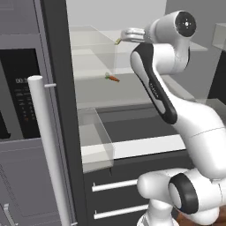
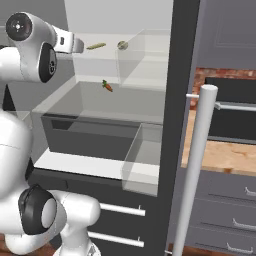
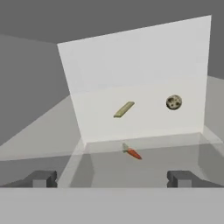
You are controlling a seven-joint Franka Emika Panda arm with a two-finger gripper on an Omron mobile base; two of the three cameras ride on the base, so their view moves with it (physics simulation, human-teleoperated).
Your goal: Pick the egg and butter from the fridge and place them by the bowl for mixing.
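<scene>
The fridge (image 1: 55, 66) stands open, its pale inside lit. On the upper glass shelf lie the butter (image 3: 124, 109), a short pale-yellow stick, and the egg (image 3: 173, 102), a small speckled brown ball to its right. Both also appear from the right base camera: the butter (image 2: 96, 46) and the egg (image 2: 122, 45). My gripper (image 3: 111, 179) is open, short of the shelf and facing both, with nothing between its fingers. From the left base camera the gripper (image 1: 127, 34) hovers at shelf height, just short of the butter (image 1: 118, 42). The bowl is out of view.
An orange carrot (image 3: 132, 152) lies on the shelf below. Clear door bins (image 1: 95, 139) (image 2: 142, 160) jut out on both sides. Long silver door handles (image 1: 48, 145) (image 2: 197, 170) stand close by. Fridge drawers sit below, and a wooden counter (image 2: 225, 150) lies at the right.
</scene>
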